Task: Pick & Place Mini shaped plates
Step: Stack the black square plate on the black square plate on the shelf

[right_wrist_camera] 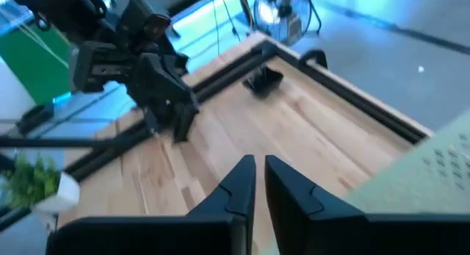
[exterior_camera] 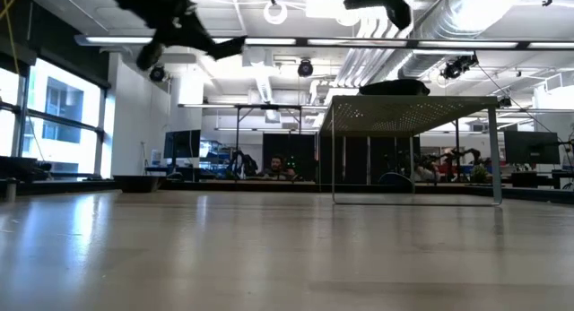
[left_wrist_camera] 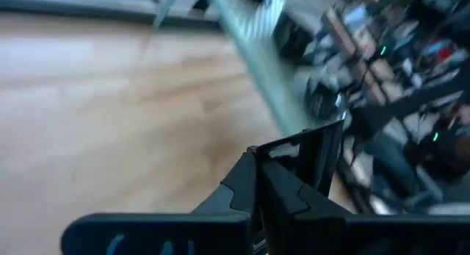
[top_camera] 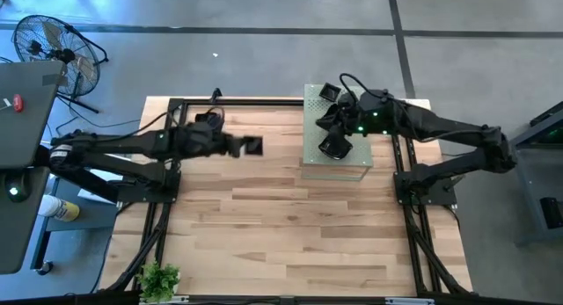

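Observation:
My left gripper (top_camera: 237,146) hangs high over the table's far middle, shut on a small black square plate (top_camera: 253,147). The low view shows that plate (exterior_camera: 229,47) well above the wood. My right gripper (top_camera: 327,120) hovers above the pale green perforated board (top_camera: 339,169) with its fingers (right_wrist_camera: 258,174) shut and empty. Two black plates rest on the board, one near its far edge (top_camera: 329,92) and a round one (top_camera: 335,148) nearer. Another black plate (right_wrist_camera: 263,80) lies flat on the table by the far left corner. My left gripper pinches the square plate by one rim (left_wrist_camera: 288,151) between its two fingers (left_wrist_camera: 242,183), which come roughly level from the table's left. The plate is lifted clear of the table and sticks out past the fingertips, roughly flat.
The board is a raised stand on thin legs (exterior_camera: 408,114) at the table's far right, with a dark plate (exterior_camera: 395,85) on top. Black frame rails (top_camera: 167,164) run along the table's left and right sides. A small plant (top_camera: 159,279) sits at the near left corner.

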